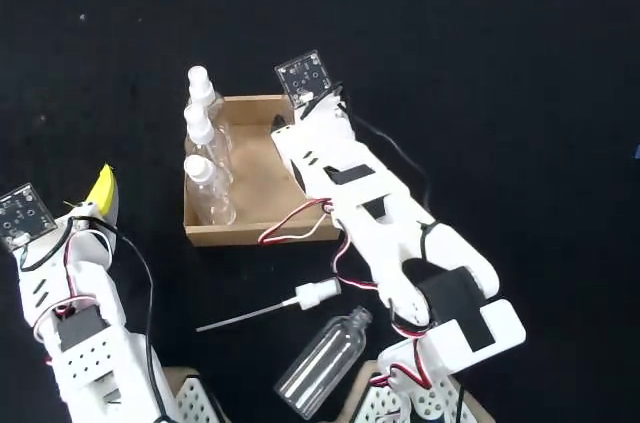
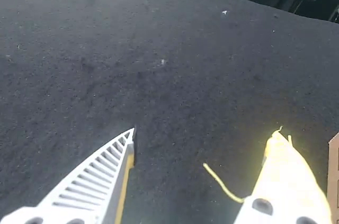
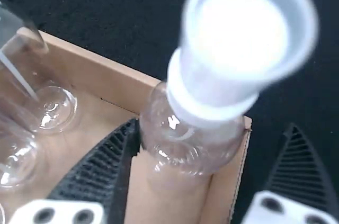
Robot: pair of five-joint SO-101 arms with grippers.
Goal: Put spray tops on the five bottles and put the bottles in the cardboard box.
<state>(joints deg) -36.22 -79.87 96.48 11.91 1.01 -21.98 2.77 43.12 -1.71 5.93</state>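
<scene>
Surface: black cloth table (image 1: pixel 520 93), both arms mounted at the near edge. Cardboard box (image 1: pixel 255 231) sits left of centre, open side up.

Box contents: three capped bottles upright along the left wall, namely far bottle (image 1: pixel 203 93), middle bottle (image 1: pixel 203 131) and near bottle (image 1: pixel 210 188). A fourth bottle (image 3: pixel 190 150), spray top on, stands upright in a corner of the box.

Right gripper (image 3: pixel 212 128): inside the box, jaws spread around the fourth bottle. One black finger is at the bottle's side and the other is clearly apart from it, so there is no grip.

Left gripper (image 2: pixel 204 134): left of the box, jaws spread wide over bare cloth, nothing between them.

Outside the box: loose spray top (image 1: pixel 318 293) lies on the cloth in front of the box, its thin tube pointing left. Uncapped bottle (image 1: pixel 322 363) lies on its side just nearer, between the two arm bases
</scene>
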